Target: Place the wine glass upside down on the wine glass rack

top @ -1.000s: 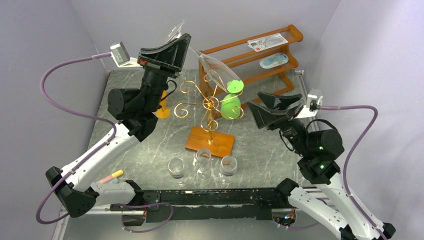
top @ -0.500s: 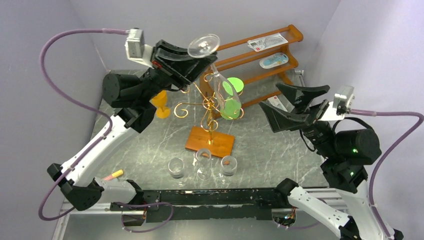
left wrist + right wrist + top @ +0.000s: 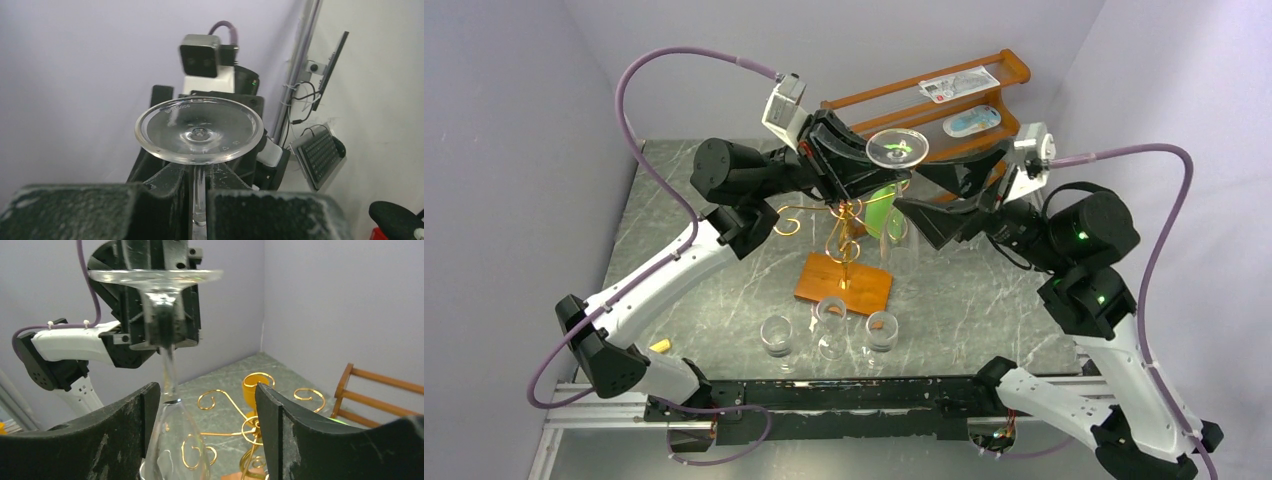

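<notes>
Holding the wine glass by its stem, the left gripper is closed tight on it, the stem pinched between the two fingers. The glass is upside down: the round foot sits just above the fingertips and the bowl hangs below them.

The glass is in the air, above the wine glass rack, with the gold scroll arms under the bowl. Whether the bowl touches the wire cannot be told.

The right gripper has its jaws wide apart and grips nothing. The stem and upper bowl stand between its fingers, much nearer one finger than the other. Contact with that finger cannot be told. The rack's scrolls show low between the fingers, beyond the glass.

Both grippers face each other across the glass.
</notes>
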### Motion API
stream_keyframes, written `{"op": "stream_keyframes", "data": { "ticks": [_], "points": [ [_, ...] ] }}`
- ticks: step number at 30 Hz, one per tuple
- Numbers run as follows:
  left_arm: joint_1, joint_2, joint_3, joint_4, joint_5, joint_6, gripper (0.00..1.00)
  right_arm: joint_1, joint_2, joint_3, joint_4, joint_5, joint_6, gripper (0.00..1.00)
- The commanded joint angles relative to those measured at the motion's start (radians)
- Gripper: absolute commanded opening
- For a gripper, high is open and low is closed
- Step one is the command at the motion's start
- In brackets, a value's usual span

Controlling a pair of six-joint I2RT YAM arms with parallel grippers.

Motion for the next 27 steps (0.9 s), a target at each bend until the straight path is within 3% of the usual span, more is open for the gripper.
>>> {"op": "stream_keyframes", "data": {
  "ticks": [1,10,22,24,25,27],
  "points": [
    [-0.02,0.004,0.014,0.063,0.056,-0.008,0.05,0.004,0.005,-0.011,-0.029,-0.042,0.033,0.71],
    [-0.021,0.0,-0.015,0.119,0.087,-0.026,0.05,0.004,0.02,-0.053,0.011,-0.127,0.068,0.39],
    [-0.022,0.009,-0.04,0.162,0.088,-0.062,0.05,0.004,0.026,-0.097,0.087,-0.167,0.125,0.28],
    [-0.021,0.001,-0.047,0.161,0.088,-0.057,0.05,0.004,0.023,-0.104,0.094,-0.166,0.132,0.2],
    [-0.022,-0.001,-0.05,0.157,0.084,-0.054,0.05,0.004,0.023,-0.104,0.093,-0.154,0.134,0.04],
    [-0.021,-0.015,-0.061,0.143,0.075,-0.039,0.13,0.004,0.023,-0.1,0.074,-0.098,0.137,0.0]
  ]
}}
